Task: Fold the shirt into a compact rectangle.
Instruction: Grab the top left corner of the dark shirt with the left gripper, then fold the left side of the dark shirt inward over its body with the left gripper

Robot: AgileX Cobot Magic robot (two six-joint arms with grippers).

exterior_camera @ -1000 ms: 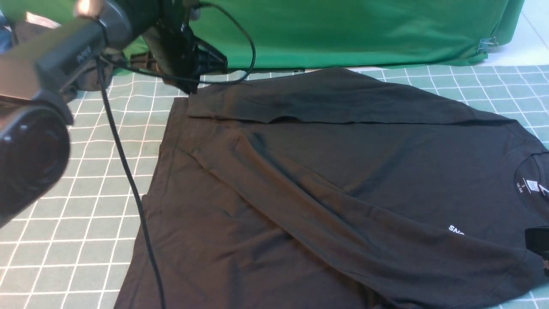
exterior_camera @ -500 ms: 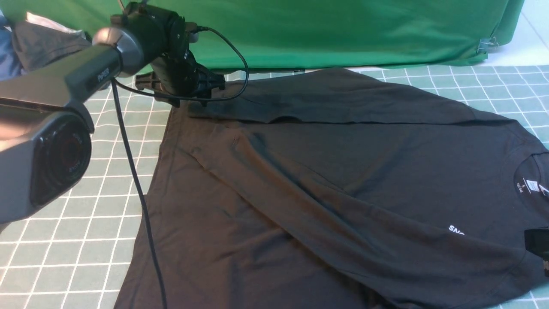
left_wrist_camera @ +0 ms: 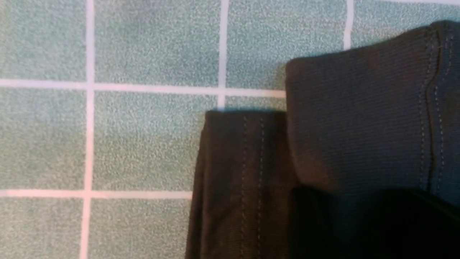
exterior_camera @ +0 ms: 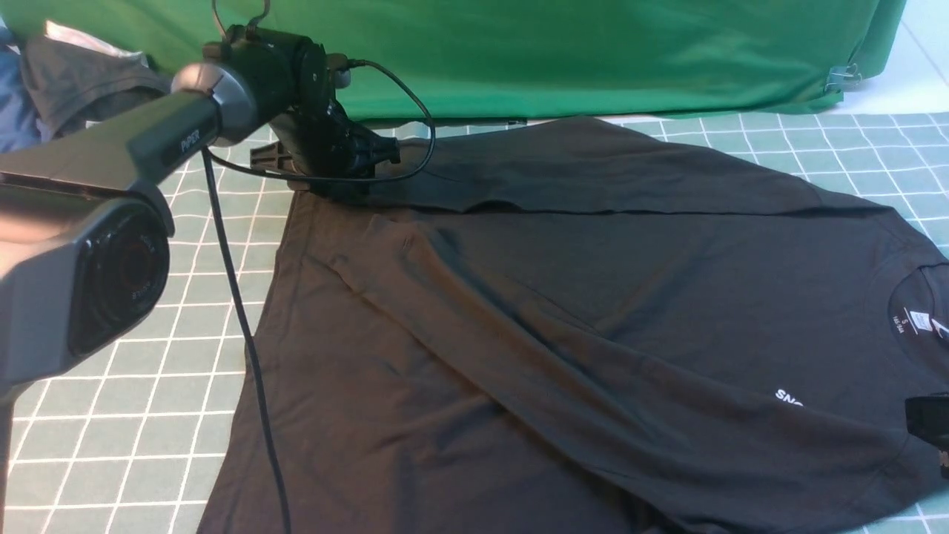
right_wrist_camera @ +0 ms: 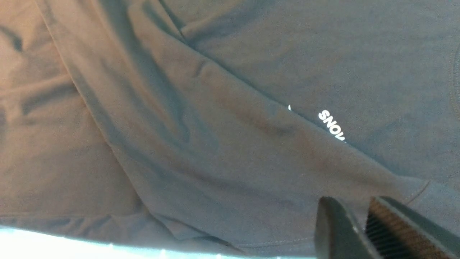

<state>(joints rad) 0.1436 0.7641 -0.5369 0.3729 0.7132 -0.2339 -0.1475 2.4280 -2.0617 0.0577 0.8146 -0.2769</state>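
The black shirt (exterior_camera: 593,311) lies spread on the green grid mat (exterior_camera: 111,445), with its far sleeve folded across the body. Its neck label (exterior_camera: 919,320) and the white letters "SNO" (exterior_camera: 788,398) show at the right. My left gripper (exterior_camera: 334,174) is low over the far left corner, where the sleeve cuff (left_wrist_camera: 359,118) overlaps the hem (left_wrist_camera: 237,180). Its fingers are lost in shadow. My right gripper (right_wrist_camera: 350,201) hovers over the near shoulder, close to the print (right_wrist_camera: 330,124). Its fingers stand slightly apart with nothing between them. It shows at the right edge (exterior_camera: 930,423).
A green cloth backdrop (exterior_camera: 593,52) closes the far side, with a clip (exterior_camera: 841,74) at its right end. A dark grey garment (exterior_camera: 81,81) and a blue one (exterior_camera: 11,104) lie at the far left. The left arm's cable (exterior_camera: 237,334) hangs over the mat and the shirt's left edge.
My left arm has swung right and down, so its gripper now sits at the sleeve cuff on the shirt's far left corner. The shirt and the right gripper have not visibly moved.
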